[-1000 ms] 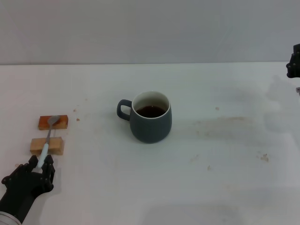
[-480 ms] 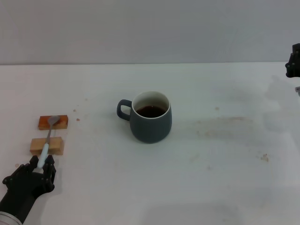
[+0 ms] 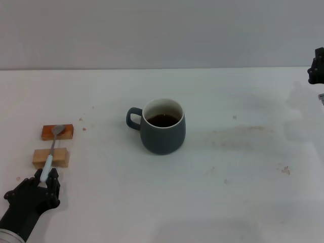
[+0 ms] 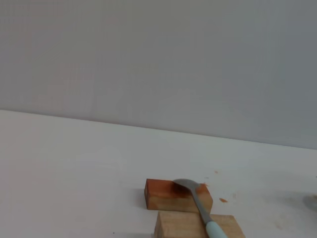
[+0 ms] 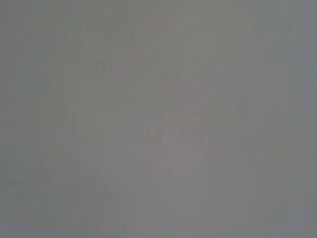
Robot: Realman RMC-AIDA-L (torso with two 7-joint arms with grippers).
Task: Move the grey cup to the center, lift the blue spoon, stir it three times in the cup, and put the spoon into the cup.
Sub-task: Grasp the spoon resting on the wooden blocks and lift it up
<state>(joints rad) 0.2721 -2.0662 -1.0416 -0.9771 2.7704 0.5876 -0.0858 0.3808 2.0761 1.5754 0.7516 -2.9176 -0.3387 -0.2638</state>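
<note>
White table (image 3: 243,192), grey cup (image 3: 163,132) holding dark liquid, left gripper (image 3: 44,181) fingers pinching blue spoon (image 3: 51,153)

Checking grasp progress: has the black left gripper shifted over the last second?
No. The left gripper has stayed in place and only closed a little on the blue spoon handle.

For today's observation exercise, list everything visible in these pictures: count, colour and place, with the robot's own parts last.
cup: one, dark grey with white inside, dark liquid in it, mid-table, handle toward the robot's left.
spoon: one, grey metal bowl and pale blue handle, lying across both blocks on the left.
blocks: two, the orange-brown one farther back, the pale wood one nearer.
table: one, white, lightly stained and speckled.
left hand: one, black, at the spoon's handle end, near left corner.
right hand: one, black, at the far right edge, away from everything.
</note>
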